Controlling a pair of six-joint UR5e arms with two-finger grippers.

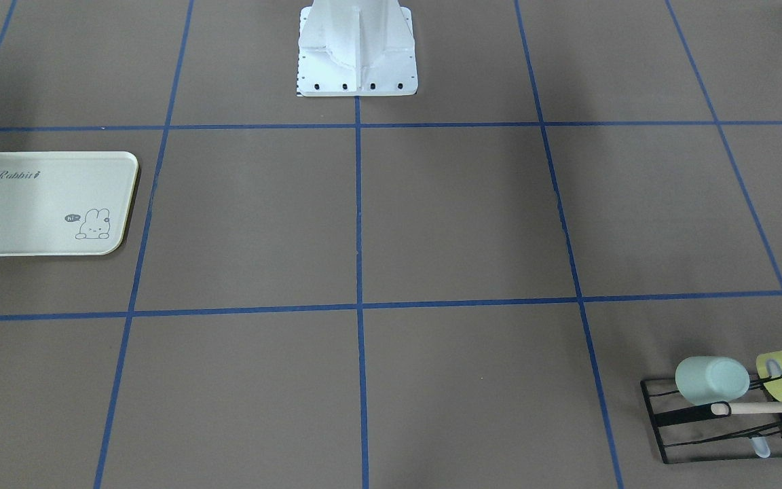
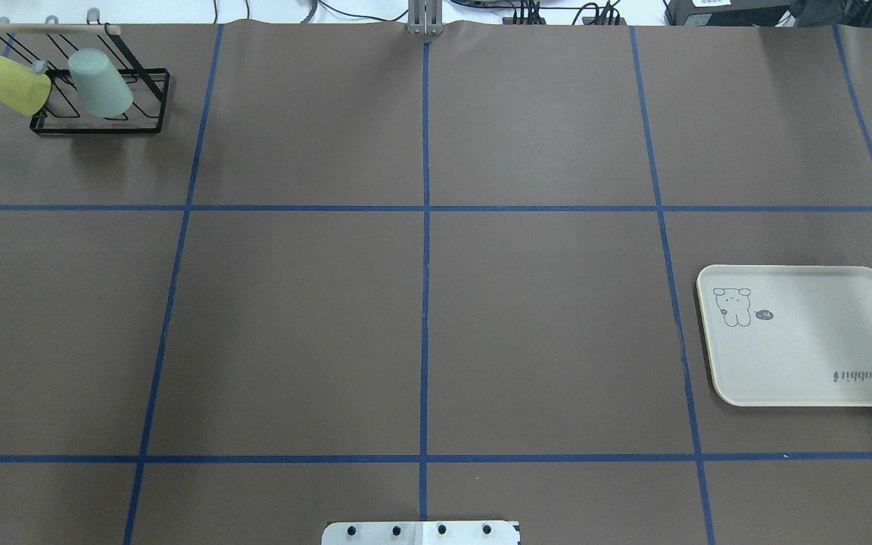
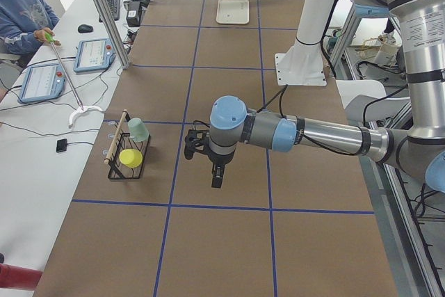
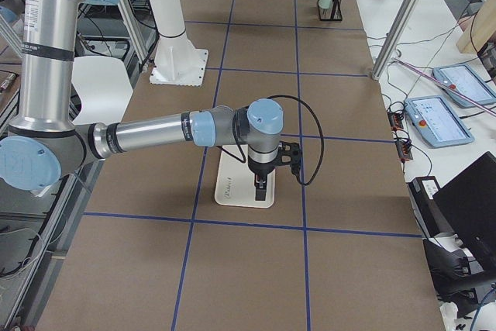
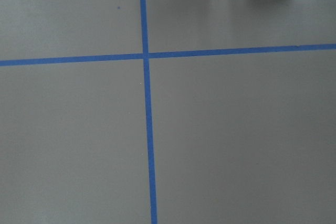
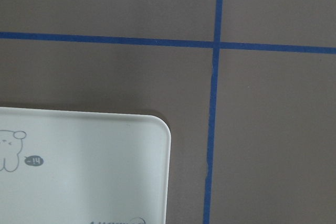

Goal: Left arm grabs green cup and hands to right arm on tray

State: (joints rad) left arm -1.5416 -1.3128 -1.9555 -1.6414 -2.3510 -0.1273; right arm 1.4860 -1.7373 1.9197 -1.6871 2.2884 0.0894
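Observation:
The pale mint-green cup (image 2: 101, 83) hangs mouth-down on a black wire rack (image 2: 95, 130) at the table's far left corner; it also shows in the front view (image 1: 710, 380). The cream tray (image 2: 807, 341) lies flat and bare on the robot's right, and its corner shows in the right wrist view (image 6: 79, 166). The left gripper (image 3: 217, 175) shows only in the left side view, pointing down, apart from the rack toward the table's middle. The right gripper (image 4: 260, 190) shows only in the right side view, pointing down over the tray's edge. I cannot tell if either is open or shut.
A brighter yellow-green cup (image 2: 8, 72) hangs on the same rack beside the mint one, under a wooden rod (image 2: 35, 26). The robot's white base (image 1: 357, 47) stands at the table's near middle. An operator (image 3: 24, 12) sits at the side desk.

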